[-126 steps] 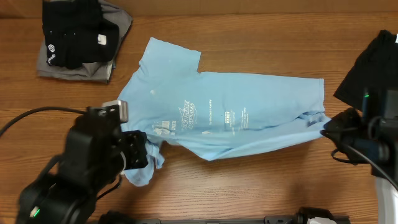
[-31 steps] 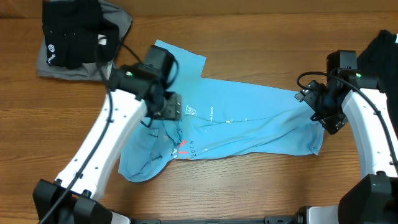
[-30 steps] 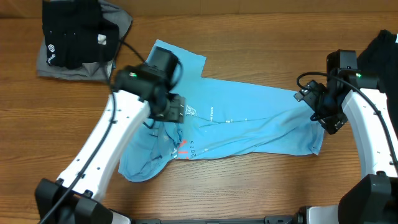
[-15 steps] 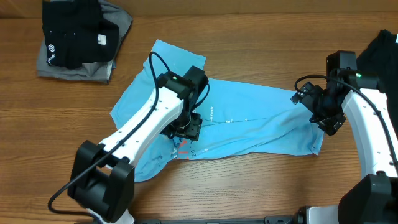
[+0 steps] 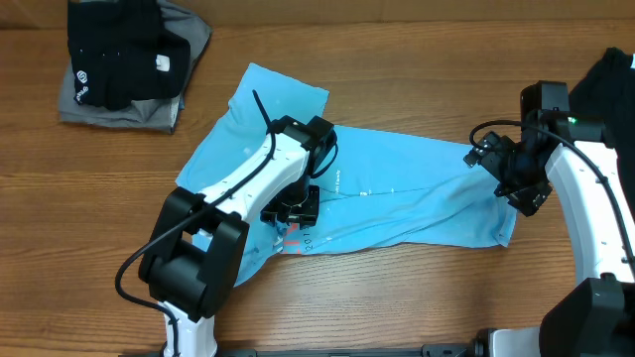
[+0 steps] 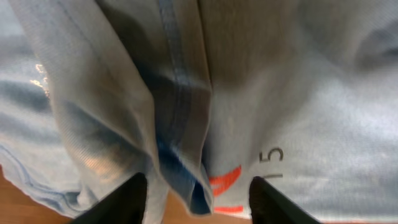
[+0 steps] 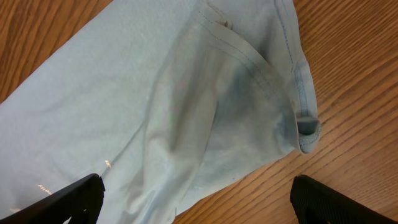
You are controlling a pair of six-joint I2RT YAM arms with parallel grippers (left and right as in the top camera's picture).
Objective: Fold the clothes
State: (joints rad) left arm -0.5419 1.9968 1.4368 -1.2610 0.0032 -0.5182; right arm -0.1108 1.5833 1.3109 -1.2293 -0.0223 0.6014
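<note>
The clothes in hand are a light blue T-shirt (image 5: 417,188) lying crumpled across the middle of the table, with red-orange print (image 5: 294,236) near its lower left. My left gripper (image 5: 291,210) points down at that spot. In the left wrist view a hanging fold of the T-shirt (image 6: 186,137) sits between my left gripper's (image 6: 199,202) fingers, which stand apart and touch neither side of it. My right gripper (image 5: 516,183) hovers wide open over the shirt's right end. Beneath the right gripper (image 7: 202,202) lie the shirt's hemmed edge (image 7: 298,81) and bare wood.
A stack of black and grey clothes (image 5: 124,59) sits at the back left corner. Another black garment (image 5: 595,99) lies at the right edge. Bare wooden table (image 5: 397,297) runs along the front.
My left arm has come down over the shirt's lower middle, and its jaws have narrowed around a fold. The shirt's left part shifted. My right arm has come down and its gripper has opened.
</note>
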